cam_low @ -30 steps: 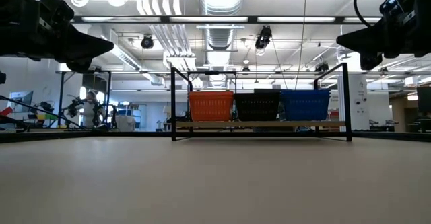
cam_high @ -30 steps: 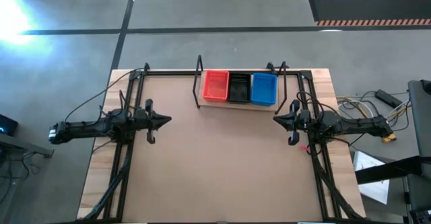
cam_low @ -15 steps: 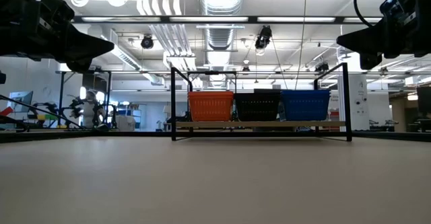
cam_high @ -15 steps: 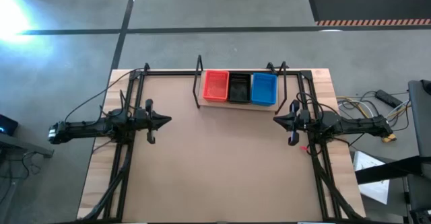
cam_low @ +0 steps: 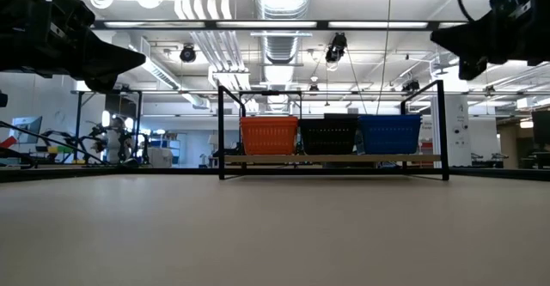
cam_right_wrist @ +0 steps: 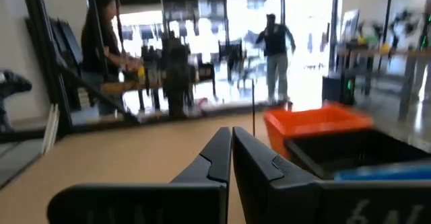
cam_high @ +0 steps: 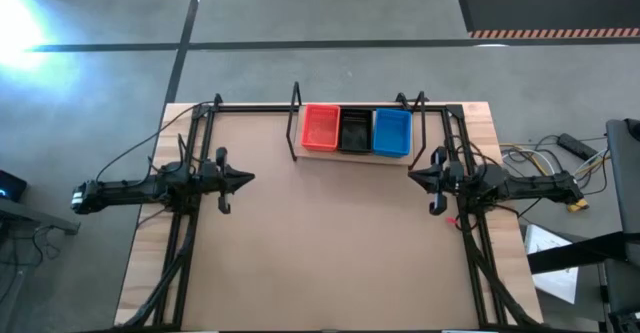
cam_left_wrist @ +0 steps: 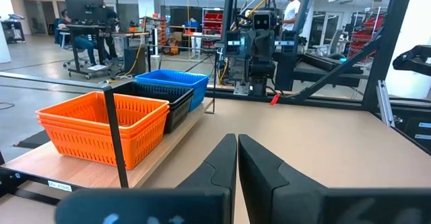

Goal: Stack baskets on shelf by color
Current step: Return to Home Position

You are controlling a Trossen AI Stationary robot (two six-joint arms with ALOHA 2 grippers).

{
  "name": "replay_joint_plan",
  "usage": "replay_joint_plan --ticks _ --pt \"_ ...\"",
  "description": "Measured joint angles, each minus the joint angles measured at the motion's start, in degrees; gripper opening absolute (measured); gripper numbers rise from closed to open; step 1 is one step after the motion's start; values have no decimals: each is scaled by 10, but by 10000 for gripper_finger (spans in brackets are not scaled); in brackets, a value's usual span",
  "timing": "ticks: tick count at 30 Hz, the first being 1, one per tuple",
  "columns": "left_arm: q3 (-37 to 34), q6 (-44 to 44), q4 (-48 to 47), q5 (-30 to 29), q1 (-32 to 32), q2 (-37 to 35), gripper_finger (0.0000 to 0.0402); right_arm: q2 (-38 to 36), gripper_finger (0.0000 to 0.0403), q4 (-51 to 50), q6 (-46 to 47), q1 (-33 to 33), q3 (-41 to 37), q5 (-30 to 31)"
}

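You have the shelf [cam_high: 345, 154] at the worktop's [cam_high: 320, 253] 12 o'clock edge, seen from above, with all three colours standing on it side by side and touching. The orange baskets [cam_high: 320, 126] sit at the shelf's 9 o'clock end, nested in a stack. The black baskets [cam_high: 354, 130] are in the middle and the blue baskets [cam_high: 391, 132] at the 3 o'clock end. All of them stand between the black wire posts.

Your left claw [cam_high: 250, 179] hangs at the worktop's 9 o'clock side, well apart from the shelf and pointing toward 3 o'clock. Its fingers [cam_left_wrist: 222, 163] are pressed together with nothing between them.

Your right claw [cam_high: 409, 178] mirrors it at 3 o'clock, pointing toward 9 o'clock. It is near the shelf's blue end but not touching it, and its fingers [cam_right_wrist: 219, 153] are likewise closed and empty. The level view shows both claws raised off the worktop.
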Motion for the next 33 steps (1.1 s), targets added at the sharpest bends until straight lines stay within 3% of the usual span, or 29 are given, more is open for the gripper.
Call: replay_joint_plan --ticks 18,33 --pt "0 0 0 0 0 5 0 -3 9 22 -9 0 0 20" --pt "0 0 0 0 0 6 0 -4 9 -17 8 0 0 3"
